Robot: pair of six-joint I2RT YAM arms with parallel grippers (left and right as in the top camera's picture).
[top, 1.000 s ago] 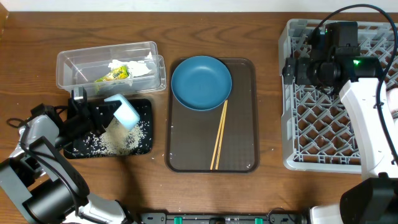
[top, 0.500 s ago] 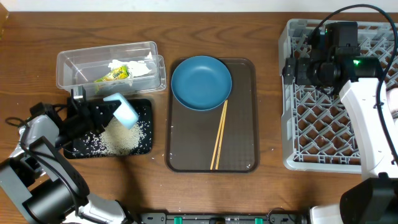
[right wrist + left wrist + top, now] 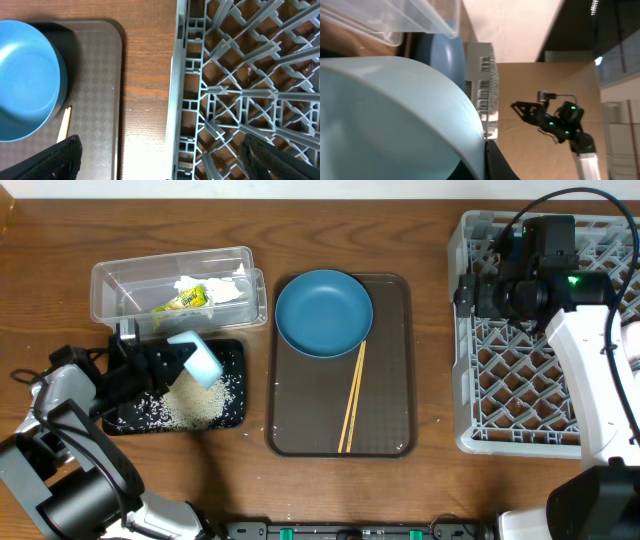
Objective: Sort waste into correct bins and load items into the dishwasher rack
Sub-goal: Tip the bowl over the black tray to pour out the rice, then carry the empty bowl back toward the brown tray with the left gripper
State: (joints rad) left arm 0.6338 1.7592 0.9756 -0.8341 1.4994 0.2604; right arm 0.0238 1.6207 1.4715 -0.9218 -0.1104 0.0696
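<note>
A brown serving tray [image 3: 385, 395] lies at the centre of the overhead frame, long sides running top to bottom, corners rounded. In the right wrist view the tray [image 3: 95, 75] fills the left part and shows a fine checkered texture. Under it, a wooden table [image 3: 440, 490] of mid-brown, streaked grain covers the whole overhead frame; a bare strip of the table [image 3: 147, 75] runs down the middle of the right wrist view. In the left wrist view a flat tan panel [image 3: 520, 82] fills the lower right, with pale white above it.

No writing is legible anywhere; print on the yellow-green snack wrapper [image 3: 181, 300] is too small.
</note>
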